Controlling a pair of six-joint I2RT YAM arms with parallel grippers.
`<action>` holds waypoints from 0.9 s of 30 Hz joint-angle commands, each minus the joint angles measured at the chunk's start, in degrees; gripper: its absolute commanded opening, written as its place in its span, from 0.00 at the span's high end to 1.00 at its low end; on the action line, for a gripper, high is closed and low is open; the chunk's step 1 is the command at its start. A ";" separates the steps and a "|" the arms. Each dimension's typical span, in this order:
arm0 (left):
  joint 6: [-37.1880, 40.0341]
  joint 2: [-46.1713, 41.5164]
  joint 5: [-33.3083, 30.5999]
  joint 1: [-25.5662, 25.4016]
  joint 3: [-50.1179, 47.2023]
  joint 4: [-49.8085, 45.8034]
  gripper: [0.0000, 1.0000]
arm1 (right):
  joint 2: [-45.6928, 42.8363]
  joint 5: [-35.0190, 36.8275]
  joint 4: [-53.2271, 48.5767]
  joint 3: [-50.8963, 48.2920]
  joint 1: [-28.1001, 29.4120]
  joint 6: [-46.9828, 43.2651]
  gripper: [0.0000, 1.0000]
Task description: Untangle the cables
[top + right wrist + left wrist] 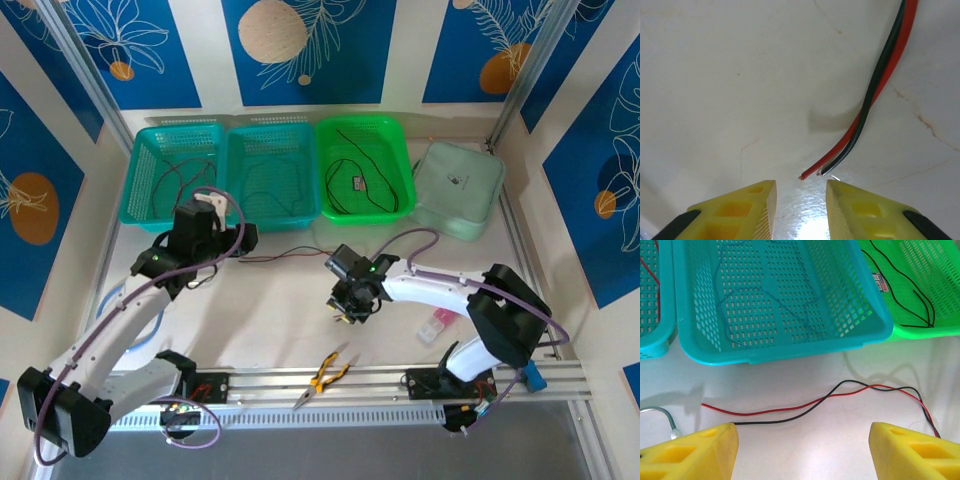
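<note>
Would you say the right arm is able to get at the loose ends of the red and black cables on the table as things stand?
Probably yes: the right pincer hovers just short of the red cable and black cable ends, jaws apart, nothing between.

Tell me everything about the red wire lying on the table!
The red wire is thin, bendy and smooth like plastic. It lies loose on the white table, crossing the black wire more than once. In the right wrist view its cut end shows a bare coppery tip, right beside the black wire's end, just ahead of the open right gripper. Nothing grips it.
</note>
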 commanded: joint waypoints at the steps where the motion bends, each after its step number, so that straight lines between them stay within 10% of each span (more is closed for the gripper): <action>1: -0.96 -1.54 0.62 -0.49 -0.12 -0.64 0.31 | 1.19 -0.62 -0.69 -0.98 0.72 4.22 0.70; 27: 0.16 -1.81 0.06 -0.58 0.13 -2.32 0.30 | 5.54 -2.49 0.99 -0.68 0.87 4.68 0.83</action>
